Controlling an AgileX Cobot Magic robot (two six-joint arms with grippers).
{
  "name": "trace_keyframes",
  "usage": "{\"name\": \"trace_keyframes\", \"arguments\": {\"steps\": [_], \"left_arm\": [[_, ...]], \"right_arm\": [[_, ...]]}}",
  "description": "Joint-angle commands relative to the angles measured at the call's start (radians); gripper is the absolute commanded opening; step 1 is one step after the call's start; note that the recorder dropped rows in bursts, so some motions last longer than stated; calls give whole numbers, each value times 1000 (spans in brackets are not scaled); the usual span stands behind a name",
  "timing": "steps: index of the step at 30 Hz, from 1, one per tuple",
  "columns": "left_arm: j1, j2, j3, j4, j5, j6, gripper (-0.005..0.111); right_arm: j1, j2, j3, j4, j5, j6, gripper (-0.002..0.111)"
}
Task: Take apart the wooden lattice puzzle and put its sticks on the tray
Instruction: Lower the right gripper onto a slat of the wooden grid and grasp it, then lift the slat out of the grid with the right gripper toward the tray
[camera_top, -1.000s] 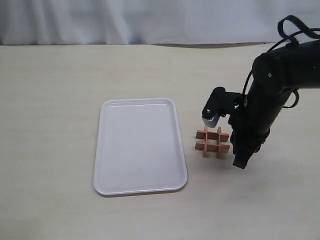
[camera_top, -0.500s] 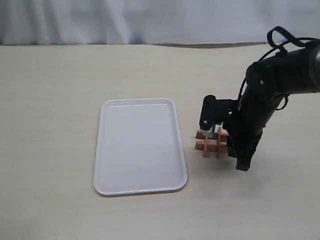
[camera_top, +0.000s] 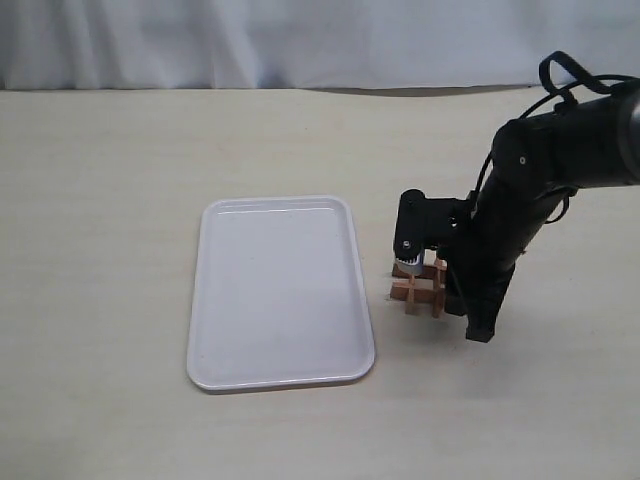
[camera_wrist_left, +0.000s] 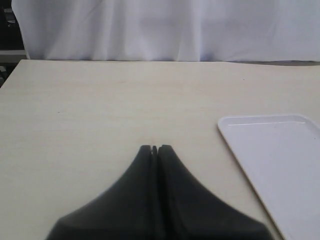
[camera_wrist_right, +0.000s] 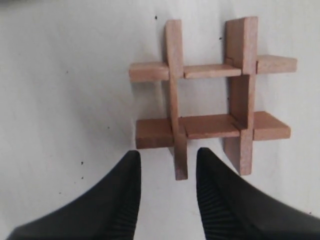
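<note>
right gripper (camera_wrist_right: 166, 156): we see the jaws apart, pointing down at the table and straddling the free end of one stick. That end sits in the gap with table showing on both sides, so nothing is clamped.
right fingers (camera_wrist_right: 125, 200): black, with ribbed inner faces. The tips stop just short of the nearest crossing stick.
right arm (camera_top: 540, 170): black. It comes in from the right of the exterior view and bends down over the puzzle, hiding the puzzle's right part in that view.
lattice puzzle (camera_top: 415, 290): assembled and hash-shaped, lying flat on the table just beside the tray's right long edge. It is off the tray, and we see a narrow strip of table between the two.
sticks (camera_wrist_right: 210, 126): four, reddish-brown, two crossing two, all interlocked. The right wrist view shows the whole grid with every end sticking out past the crossings.
tray (camera_top: 280, 300): white, with rounded corners and a low raised rim. In the exterior view it sits near the middle of the table, long sides running away from the camera.
left gripper (camera_wrist_left: 154, 148): jaws together, tips touching, nothing between them. It hangs over the table, and a tray corner shows in the same wrist view, well apart from the tips.
table (camera_top: 120, 200): pale top with a faint grain.
curtain (camera_top: 300, 40): white, along the table's far edge.
</note>
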Motion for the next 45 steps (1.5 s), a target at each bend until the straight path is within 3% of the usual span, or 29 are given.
{"name": "trace_keyframes", "arguments": {"steps": [1,10,12,15,32,39,45], "left_arm": [[-3,-1,1,0,-10,2,0],[-3,-1,1,0,-10,2,0],[-3,-1,1,0,-10,2,0],[-3,-1,1,0,-10,2,0],[-3,-1,1,0,-12,2,0],[-3,-1,1,0,-12,2,0],[-3,-1,1,0,-12,2,0]], "right_arm": [[-7,16,-7,7,-10,-16,36],[-7,31,-7,-5,-14,-16,35],[-7,31,-7,-5,-14,-20,27],[-7,31,-9,-12,-10,-23,5],[-7,-71,-19,-24,-17,60,5],[-2,-134,-19,141,-80,57,5],[91,-132,-19,181,-111,57,5]]}}
